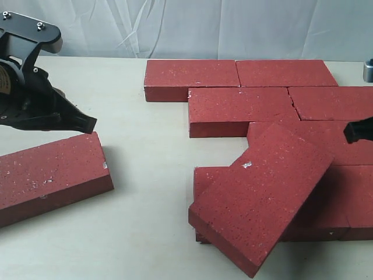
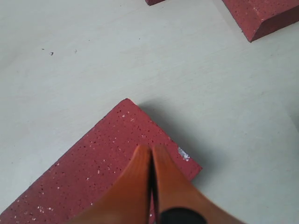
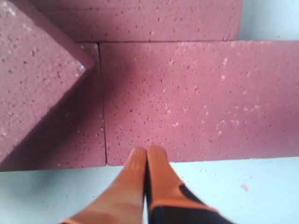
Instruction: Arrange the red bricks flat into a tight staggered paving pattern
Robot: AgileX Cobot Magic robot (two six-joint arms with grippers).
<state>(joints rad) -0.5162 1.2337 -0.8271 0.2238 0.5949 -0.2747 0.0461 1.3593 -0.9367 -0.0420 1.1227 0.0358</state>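
The left fingers (image 2: 138, 172) hover clenched and empty over a lone brick (image 1: 49, 175) on the tabletop (image 1: 151, 175), the right fingers (image 3: 161, 168) likewise over the paved bricks (image 1: 239, 105), an askew brick (image 1: 262, 195) atop them.

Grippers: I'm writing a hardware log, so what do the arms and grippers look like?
Both the left gripper and right gripper have tapered orange fingers with black bases. In the exterior view, the left arm is black, topped by a grey plate with screws.
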